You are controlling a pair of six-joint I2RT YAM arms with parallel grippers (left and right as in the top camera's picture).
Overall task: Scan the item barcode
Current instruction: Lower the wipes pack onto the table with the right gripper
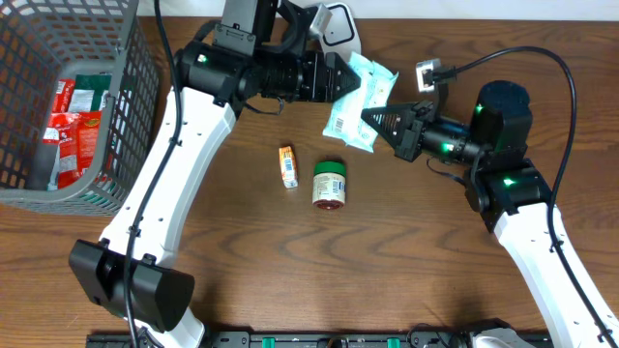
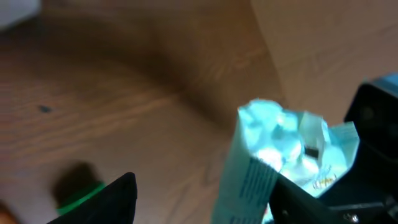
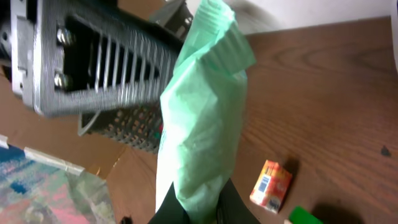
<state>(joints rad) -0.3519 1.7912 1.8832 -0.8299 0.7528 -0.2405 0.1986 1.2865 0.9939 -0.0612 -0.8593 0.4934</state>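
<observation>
The item is a pale blue-green packet (image 1: 360,101), held up above the table between my two arms. My right gripper (image 1: 369,116) is shut on its lower edge; in the right wrist view the packet (image 3: 205,118) rises straight out of the shut gripper (image 3: 200,208). My left gripper (image 1: 342,79) is at the packet's upper left side. In the left wrist view that gripper (image 2: 205,202) is open, and the packet (image 2: 261,168) leans against the right-hand finger (image 2: 311,202) only. A barcode is visible in the overhead view, too small to read.
A small orange box (image 1: 287,166) and a green-lidded jar (image 1: 329,184) lie on the wooden table below the arms. A grey basket (image 1: 131,116) holding red packets stands at the far left. A white device (image 1: 334,21) sits at the back edge.
</observation>
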